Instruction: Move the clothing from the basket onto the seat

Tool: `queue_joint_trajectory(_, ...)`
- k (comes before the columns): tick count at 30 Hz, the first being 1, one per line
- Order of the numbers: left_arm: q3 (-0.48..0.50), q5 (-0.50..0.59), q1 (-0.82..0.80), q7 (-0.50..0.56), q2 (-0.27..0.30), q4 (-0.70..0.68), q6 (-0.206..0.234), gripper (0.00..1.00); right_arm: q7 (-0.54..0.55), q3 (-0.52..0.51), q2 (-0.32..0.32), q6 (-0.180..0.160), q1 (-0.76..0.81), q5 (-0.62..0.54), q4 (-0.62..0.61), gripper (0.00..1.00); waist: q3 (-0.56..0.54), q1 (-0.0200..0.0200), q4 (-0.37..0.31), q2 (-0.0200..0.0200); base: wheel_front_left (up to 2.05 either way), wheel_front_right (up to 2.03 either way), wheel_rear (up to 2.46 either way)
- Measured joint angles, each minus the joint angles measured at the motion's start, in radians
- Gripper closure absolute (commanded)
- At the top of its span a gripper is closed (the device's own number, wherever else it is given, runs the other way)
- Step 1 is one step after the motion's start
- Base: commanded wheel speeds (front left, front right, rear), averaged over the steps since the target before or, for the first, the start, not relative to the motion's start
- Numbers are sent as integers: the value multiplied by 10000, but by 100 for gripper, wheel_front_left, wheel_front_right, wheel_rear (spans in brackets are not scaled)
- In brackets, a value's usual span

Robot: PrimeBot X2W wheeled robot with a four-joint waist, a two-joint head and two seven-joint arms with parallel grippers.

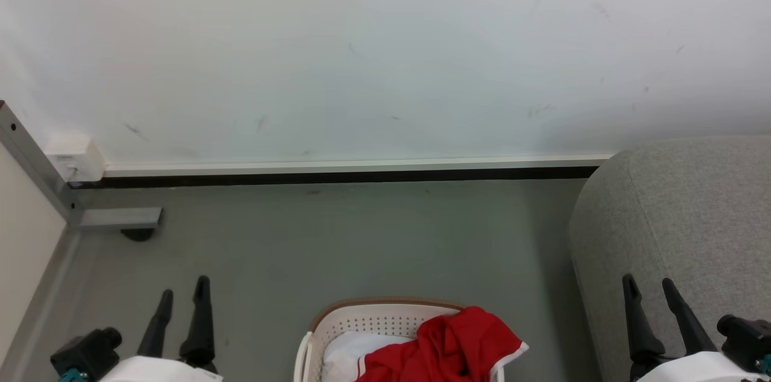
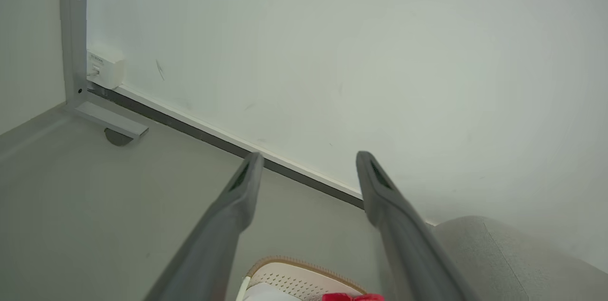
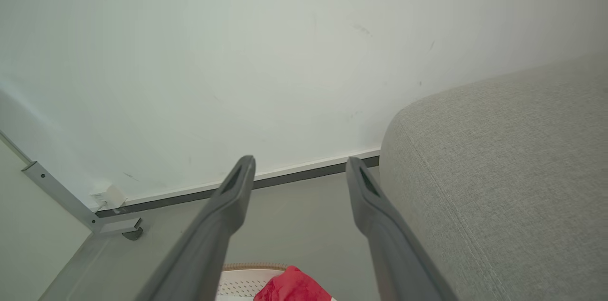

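The cream basket (image 1: pixel 367 317) with a brown rim stands on the floor at the bottom centre of the head view. Red clothing (image 1: pixel 449 343) with white trim spills over its right rim, beside something pale white inside. The grey seat (image 1: pixel 686 231) rises at the right. My left gripper (image 1: pixel 184 293) is open at the lower left, well left of the basket. My right gripper (image 1: pixel 650 288) is open at the lower right, in front of the seat. In the wrist views the left gripper (image 2: pixel 308 161) and right gripper (image 3: pixel 299 165) hold nothing, with basket (image 2: pixel 304 277) (image 3: pixel 244 279), clothing (image 2: pixel 354 297) (image 3: pixel 292 286) and seat (image 2: pixel 517 263) (image 3: pixel 503 173) below.
A white wall (image 1: pixel 385 50) with a dark baseboard (image 1: pixel 337 177) closes the far side. A grey metal frame with a foot (image 1: pixel 114 219) and a white box (image 1: pixel 75 156) sit at the left corner. Grey floor (image 1: pixel 337 243) lies between wall and basket.
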Motion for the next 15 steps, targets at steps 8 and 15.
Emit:
queue_joint_trajectory(8, -90, 997, 3, -180, 151, -23, -2, 0, -196, -58, -46, 0, 1, -840, 199, 0, -48, 0, 38, 0, 0, 0, 0)
queue_joint_trajectory(15, -180, 1799, 92, -353, 221, -50, -15, 0, -349, -117, -36, 2, 1, -1425, 276, 0, -112, 0, 54, 0, 0, 0, 0)
